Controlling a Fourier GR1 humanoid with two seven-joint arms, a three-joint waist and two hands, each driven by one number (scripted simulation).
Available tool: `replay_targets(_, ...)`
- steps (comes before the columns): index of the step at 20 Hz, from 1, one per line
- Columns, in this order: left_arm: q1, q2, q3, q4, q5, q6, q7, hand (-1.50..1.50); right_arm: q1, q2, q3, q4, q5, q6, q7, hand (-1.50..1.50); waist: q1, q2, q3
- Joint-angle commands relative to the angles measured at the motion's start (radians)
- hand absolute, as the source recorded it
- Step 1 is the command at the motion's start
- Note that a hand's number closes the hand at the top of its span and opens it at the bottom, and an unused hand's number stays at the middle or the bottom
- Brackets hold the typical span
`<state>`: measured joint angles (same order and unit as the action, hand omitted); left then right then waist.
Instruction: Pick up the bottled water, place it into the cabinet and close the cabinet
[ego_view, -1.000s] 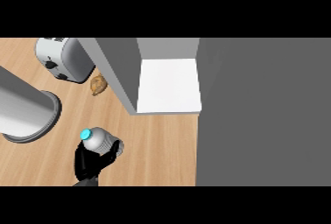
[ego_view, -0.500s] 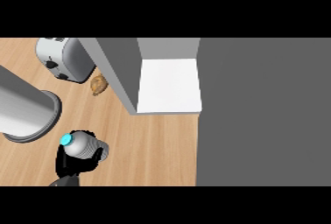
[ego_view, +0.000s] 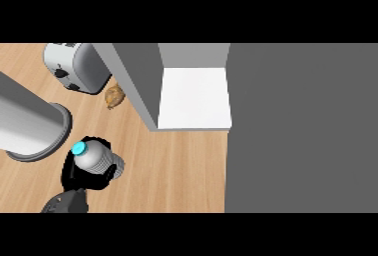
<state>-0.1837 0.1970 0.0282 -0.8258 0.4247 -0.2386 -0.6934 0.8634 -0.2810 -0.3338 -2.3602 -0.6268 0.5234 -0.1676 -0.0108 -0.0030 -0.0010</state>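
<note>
The bottled water (ego_view: 100, 161) is a clear bottle with a cyan cap (ego_view: 79, 147). It is held at the lower left of the head view, tilted with its cap pointing up and left. My left hand (ego_view: 80, 184) is curled round the bottle from below and hides part of it. The cabinet (ego_view: 137, 82) stands open up and to the right of the bottle, and its white shelf (ego_view: 193, 97) is bare. My right hand shows nowhere.
A tall grey cylinder (ego_view: 26, 122) stands right beside the bottle on the left. A silver toaster (ego_view: 74, 67) and a small brown pastry (ego_view: 114, 96) sit at the back left. A broad dark grey surface (ego_view: 303, 130) fills the right side beyond the wooden counter (ego_view: 181, 170).
My left hand carried the bottle to the left, closer to the grey cylinder, then lifted it slightly toward the back. The cabinet has not moved.
</note>
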Motion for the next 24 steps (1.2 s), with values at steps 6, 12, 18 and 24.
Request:
replay_targets(6,0.011,-0.1,-0.105,-0.282,-0.031,0.146,0.186,1.5,0.055,-0.012,-0.065,-0.188,-0.141,-0.037,0.054,-1.5,0.005,-0.003,0.001)
replay_targets(12,-0.048,-0.185,-0.187,-0.427,-0.123,0.356,0.324,1.5,0.043,-0.004,-0.008,-0.2,-0.116,-0.053,0.075,-1.5,0.003,-0.001,0.0)
replay_targets(18,-0.126,-0.196,-0.277,-0.399,-0.126,0.498,0.341,1.5,0.038,0.0,-0.014,-0.214,-0.127,-0.064,0.086,-1.5,-0.009,0.002,-0.001)
replay_targets(24,-0.27,-0.197,-0.39,-0.366,-0.12,0.745,0.414,1.5,-0.024,-0.027,-0.033,-0.16,-0.13,-0.072,0.09,-1.5,-0.011,0.003,0.0)
